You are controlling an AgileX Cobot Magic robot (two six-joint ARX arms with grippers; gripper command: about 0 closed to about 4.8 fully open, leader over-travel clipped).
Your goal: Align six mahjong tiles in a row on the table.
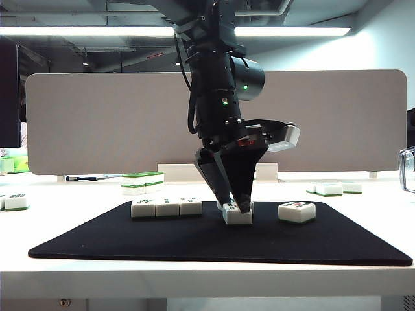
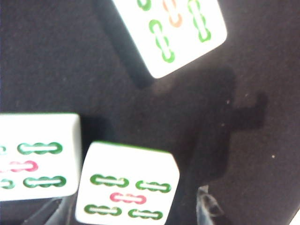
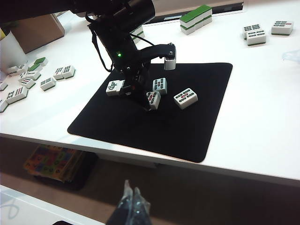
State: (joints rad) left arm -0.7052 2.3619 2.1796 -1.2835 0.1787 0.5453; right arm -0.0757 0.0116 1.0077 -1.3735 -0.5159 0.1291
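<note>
On the black mat [image 1: 194, 241] on the white table [image 1: 207, 277], three white mahjong tiles [image 1: 167, 207] sit side by side in a row. My left gripper [image 1: 237, 206] points down with its jaws open astride a tile [image 2: 126, 187]; a dark gap shows between that tile and one finger [image 2: 208, 208]. A second tile [image 2: 37, 157] lies close beside it, and a third [image 2: 173, 33] lies farther off at an angle. This third tile [image 1: 297, 211] rests apart to the right. My right gripper [image 3: 131, 193] hangs shut and empty, higher than the table top.
Stacked green-topped blocks [image 1: 142, 182] stand behind the mat, before the grey divider panel [image 1: 97, 123]. Loose tiles lie at the back right [image 1: 334, 188] and on the far left [image 3: 28, 82]. A cardboard box [image 3: 37, 28] stands at the left rear.
</note>
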